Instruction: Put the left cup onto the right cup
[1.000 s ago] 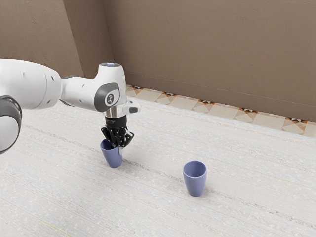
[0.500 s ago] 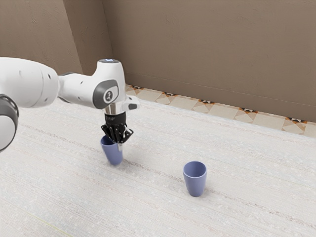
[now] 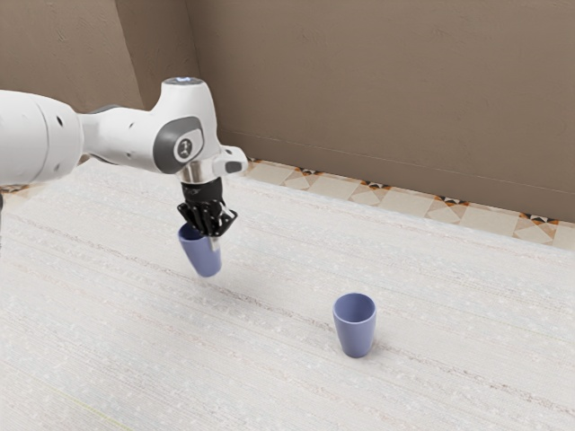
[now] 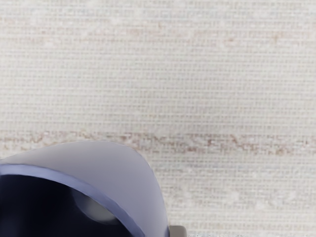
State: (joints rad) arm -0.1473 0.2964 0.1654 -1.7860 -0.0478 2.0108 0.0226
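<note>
the hand gripped the left cup by its rim, tilted, clear of the bench; the right cup stood upright, well off toward the exterior view's right.

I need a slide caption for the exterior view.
The hand grips the left cup by its rim, tilted; the right cup stands upright on the table.
</note>
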